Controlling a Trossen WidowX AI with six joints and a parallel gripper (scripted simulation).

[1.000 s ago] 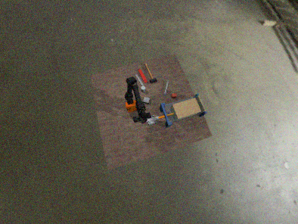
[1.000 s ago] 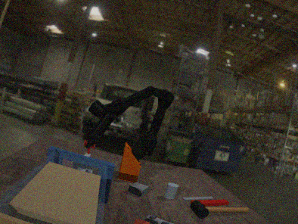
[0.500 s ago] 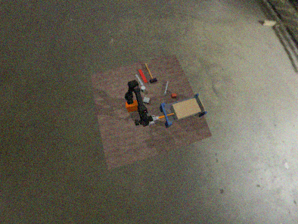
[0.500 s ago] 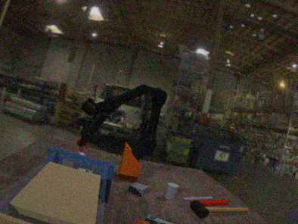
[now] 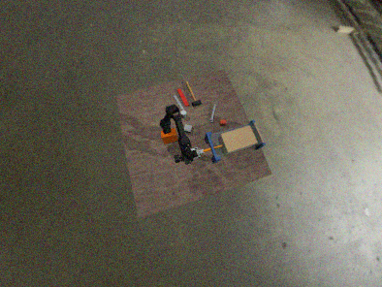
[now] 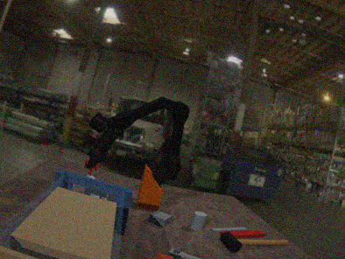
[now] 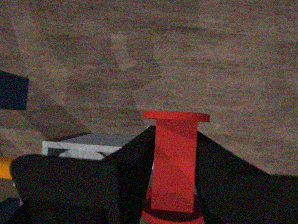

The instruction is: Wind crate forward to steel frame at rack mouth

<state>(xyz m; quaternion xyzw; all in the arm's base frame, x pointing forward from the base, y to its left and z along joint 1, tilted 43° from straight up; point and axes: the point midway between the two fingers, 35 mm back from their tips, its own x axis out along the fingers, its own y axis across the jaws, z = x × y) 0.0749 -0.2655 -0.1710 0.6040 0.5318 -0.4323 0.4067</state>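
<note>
The tan crate sits flat between the clear panels, its front a short gap back from the blue frame at the rack's mouth. An orange strap runs from the crate through the mouth to the grey winch. My gripper is shut on the red knob of the winch handle, beside the winch. The fingers hide the handle's crank arm and much of the winch in the wrist view, so the key's seating is hidden.
An orange wedge-shaped block stands by the arm's base. A grey block, a pale cylinder, a red tool, a hammer and a wrench lie on the rack's tool side.
</note>
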